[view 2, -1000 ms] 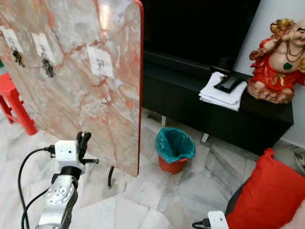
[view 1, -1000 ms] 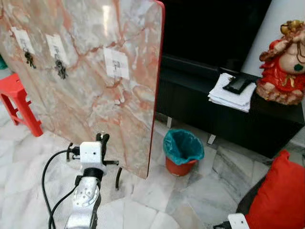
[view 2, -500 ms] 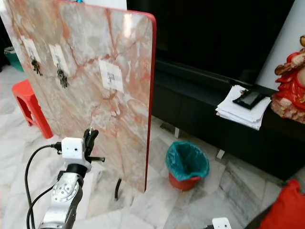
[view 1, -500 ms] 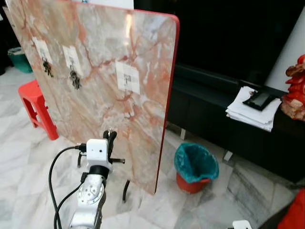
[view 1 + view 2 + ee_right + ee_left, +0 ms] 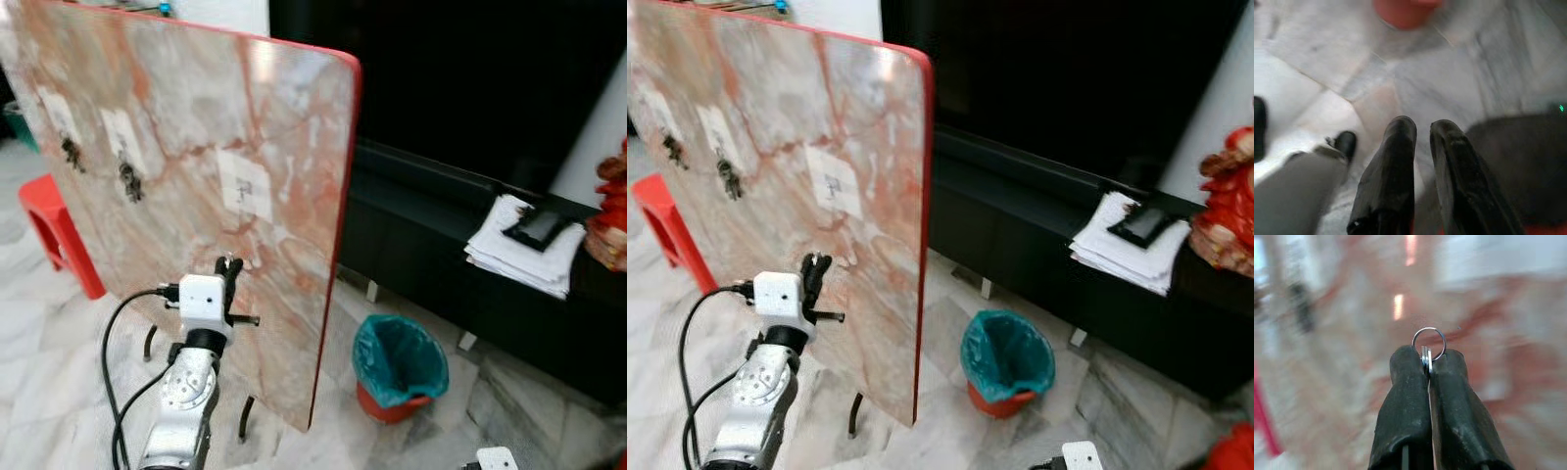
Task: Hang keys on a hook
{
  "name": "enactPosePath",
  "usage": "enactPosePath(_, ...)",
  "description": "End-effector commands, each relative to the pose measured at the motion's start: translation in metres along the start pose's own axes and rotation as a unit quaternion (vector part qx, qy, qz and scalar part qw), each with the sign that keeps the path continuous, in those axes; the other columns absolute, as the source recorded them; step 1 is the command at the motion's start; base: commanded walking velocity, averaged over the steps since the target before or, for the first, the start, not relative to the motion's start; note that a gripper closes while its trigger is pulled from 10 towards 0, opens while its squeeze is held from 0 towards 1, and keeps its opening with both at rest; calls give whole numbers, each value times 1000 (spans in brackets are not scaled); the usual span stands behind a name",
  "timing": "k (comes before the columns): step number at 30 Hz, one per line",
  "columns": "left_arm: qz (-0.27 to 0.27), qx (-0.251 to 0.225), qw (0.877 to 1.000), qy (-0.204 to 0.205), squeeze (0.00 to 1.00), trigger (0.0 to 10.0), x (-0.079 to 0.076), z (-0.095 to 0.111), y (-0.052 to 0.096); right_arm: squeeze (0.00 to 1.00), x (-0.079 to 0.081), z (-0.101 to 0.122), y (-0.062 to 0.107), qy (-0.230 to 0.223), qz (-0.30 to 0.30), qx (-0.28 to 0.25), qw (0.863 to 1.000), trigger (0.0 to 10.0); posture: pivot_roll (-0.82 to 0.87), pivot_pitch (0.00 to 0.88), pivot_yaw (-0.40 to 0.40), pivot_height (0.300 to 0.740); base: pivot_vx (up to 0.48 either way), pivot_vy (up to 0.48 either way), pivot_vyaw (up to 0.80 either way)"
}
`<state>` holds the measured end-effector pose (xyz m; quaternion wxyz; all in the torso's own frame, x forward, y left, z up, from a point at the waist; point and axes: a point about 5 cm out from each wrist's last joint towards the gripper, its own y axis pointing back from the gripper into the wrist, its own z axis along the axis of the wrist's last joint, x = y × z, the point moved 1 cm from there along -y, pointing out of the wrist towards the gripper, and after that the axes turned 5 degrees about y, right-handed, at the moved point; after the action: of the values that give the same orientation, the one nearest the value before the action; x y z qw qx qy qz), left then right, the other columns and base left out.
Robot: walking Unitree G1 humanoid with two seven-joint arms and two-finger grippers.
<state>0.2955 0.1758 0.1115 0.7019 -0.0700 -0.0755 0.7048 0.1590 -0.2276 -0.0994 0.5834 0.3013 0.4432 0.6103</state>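
Your left tool [image 5: 1427, 363] is pinching the silver key ring [image 5: 1428, 343], loop upward for hooking, facing the pink marbled upright board [image 5: 196, 147] w/ empty white hook pad [image 5: 244, 184]; right tool [image 5: 1422, 142] hanging narrow.

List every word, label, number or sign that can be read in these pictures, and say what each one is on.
No text can be read in any view.
White labels on the marble board: faint marks, too small and blurred to read.
Stack of papers on the dark cabinet: no legible writing.
Key ring held in the left pincer: no visible markings.
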Motion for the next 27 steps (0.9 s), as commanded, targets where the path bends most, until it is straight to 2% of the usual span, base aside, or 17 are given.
enactPosePath(1,-2,-4,1000,2,0,10000,-3,3,0,0,-5,-3,1,-4,-6,0,1000,10000,62,0,-81,740,0,0,0)
enactPosePath(8,-4,-17,1000,1,0,10000,-3,12,-4,0,-4,-2,1,-4,-5,-1,1000,10000,67,0,-81,740,0,0,0)
enactPosePath(27,-5,-19,1000,-6,0,10000,-4,13,-1,0,-5,-1,1,-5,-5,-3,1000,10000,66,0,-85,740,13,0,0)
